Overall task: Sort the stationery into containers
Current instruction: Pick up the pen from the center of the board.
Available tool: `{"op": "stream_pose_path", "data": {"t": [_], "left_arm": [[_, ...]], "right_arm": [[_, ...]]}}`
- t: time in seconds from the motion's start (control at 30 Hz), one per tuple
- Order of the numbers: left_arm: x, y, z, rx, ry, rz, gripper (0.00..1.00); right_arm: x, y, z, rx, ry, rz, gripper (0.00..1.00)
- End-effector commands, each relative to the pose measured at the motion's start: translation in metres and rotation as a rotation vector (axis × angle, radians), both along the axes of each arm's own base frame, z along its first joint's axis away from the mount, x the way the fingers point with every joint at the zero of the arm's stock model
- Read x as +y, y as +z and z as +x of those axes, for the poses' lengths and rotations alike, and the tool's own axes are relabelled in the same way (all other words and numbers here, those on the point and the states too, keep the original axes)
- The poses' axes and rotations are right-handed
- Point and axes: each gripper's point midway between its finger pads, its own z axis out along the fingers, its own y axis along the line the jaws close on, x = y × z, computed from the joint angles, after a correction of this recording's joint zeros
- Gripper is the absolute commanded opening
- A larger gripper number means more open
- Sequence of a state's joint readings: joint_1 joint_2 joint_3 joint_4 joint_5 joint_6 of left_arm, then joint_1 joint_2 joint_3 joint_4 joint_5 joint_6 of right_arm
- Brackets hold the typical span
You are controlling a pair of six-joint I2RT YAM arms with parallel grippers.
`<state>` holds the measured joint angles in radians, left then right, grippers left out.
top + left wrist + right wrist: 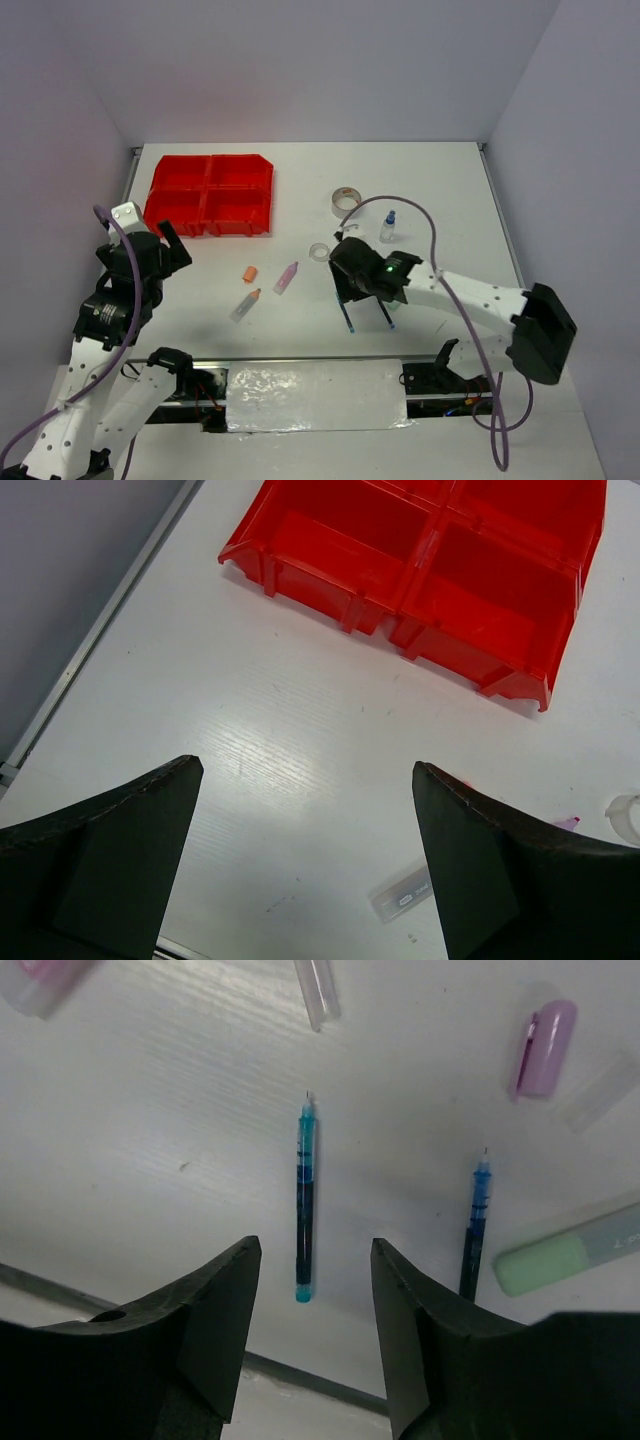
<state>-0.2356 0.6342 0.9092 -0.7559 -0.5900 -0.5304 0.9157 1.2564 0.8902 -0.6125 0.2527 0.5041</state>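
The red four-compartment tray (210, 195) sits at the back left and fills the top of the left wrist view (420, 570). My left gripper (172, 245) is open and empty (308, 770), just near of the tray. My right gripper (366, 305) is open and empty (315, 1245), hovering over a dark-blue pen (305, 1200); a second pen (474, 1225) lies to its right beside a green marker (570, 1255). A pink marker (286, 277), an orange-tipped marker (246, 304) and a small orange piece (249, 273) lie mid-table.
A grey tape roll (346, 200), a clear tape ring (320, 252) and a blue-capped bottle (388, 227) stand behind my right gripper. A purple cap (545, 1045) and a clear cap (317, 990) lie beyond the pens. A dark line on the table runs just under the right fingers.
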Motion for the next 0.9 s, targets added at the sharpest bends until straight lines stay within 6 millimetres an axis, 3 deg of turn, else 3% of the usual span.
{"op": "stream_pose_path", "data": {"t": [0.0, 0.1, 0.23, 0.5, 0.87], "left_arm": [[0.002, 0.005, 0.004, -0.02, 0.02, -0.007, 0.99], [0.0, 0.005, 0.004, -0.022, 0.01, -0.01, 0.99], [-0.003, 0.004, 0.006, -0.018, -0.007, -0.013, 0.99], [-0.004, 0.002, 0.008, -0.008, -0.015, -0.011, 0.99], [-0.005, 0.0, 0.009, -0.002, -0.022, -0.011, 0.99]], "right_arm": [[0.015, -0.007, 0.007, -0.027, -0.034, -0.016, 0.55], [0.026, -0.024, 0.004, 0.003, -0.015, -0.027, 0.48], [0.029, -0.048, 0.001, 0.051, 0.002, -0.062, 0.47], [0.027, -0.071, -0.009, 0.11, 0.005, -0.082, 0.34], [0.019, -0.103, -0.032, 0.192, 0.025, -0.133, 0.31]]}}
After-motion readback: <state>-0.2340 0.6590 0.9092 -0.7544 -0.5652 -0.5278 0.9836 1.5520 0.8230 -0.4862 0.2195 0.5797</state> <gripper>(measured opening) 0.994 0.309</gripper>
